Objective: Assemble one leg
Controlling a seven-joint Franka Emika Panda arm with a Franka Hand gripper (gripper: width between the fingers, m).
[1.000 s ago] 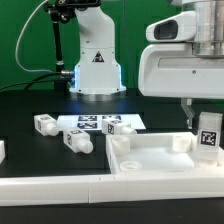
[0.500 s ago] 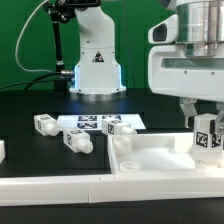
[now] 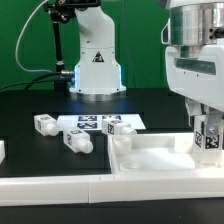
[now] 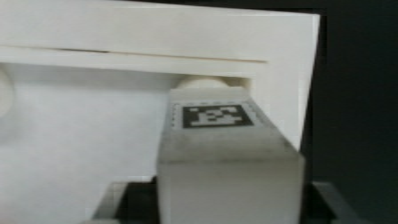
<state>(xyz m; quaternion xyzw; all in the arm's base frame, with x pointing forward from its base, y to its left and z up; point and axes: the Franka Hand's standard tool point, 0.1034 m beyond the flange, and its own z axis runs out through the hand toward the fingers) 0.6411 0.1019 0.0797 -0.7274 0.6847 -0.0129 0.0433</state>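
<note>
My gripper (image 3: 208,132) is shut on a leg (image 3: 209,138), a white peg with a black-and-white tag facing the camera, at the exterior view's right. It holds the leg upright in a corner at the right end of the large white tray-like part (image 3: 150,162). In the wrist view the leg (image 4: 222,150) fills the middle, between the jaws. Its rounded end (image 4: 205,86) points down into the tray part's corner. Whether the leg touches the tray part is not clear.
Three more legs lie on the black table: one (image 3: 43,124) and one (image 3: 78,141) to the exterior view's left, one (image 3: 118,131) by the tray part. The marker board (image 3: 92,122) lies behind them. The robot base (image 3: 96,62) stands at the back.
My gripper has turned almost on the spot with the leg in it. The loose legs and the tray part have not moved.
</note>
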